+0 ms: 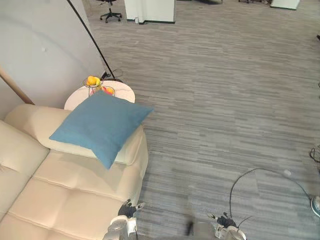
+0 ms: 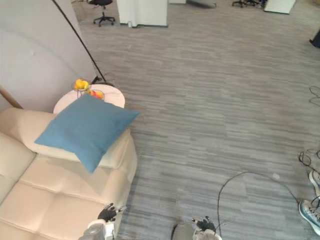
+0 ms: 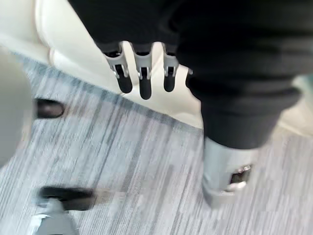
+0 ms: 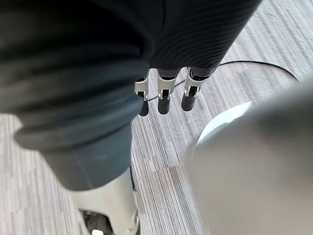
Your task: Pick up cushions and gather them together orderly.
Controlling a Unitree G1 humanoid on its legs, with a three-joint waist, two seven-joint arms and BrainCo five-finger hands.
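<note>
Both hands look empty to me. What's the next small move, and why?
Probably lift the left robot hand toward the blue cushion lying over the sofa armrest. It is the nearer one; it and the right robot hand hang low, open and empty.

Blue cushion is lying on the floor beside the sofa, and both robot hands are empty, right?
Not quite. The blue cushion isn't on the floor; it rests on the arm of the cream sofa, as the left eye view shows. The rest holds: the left hand and right hand are both empty, fingers straight.
</note>
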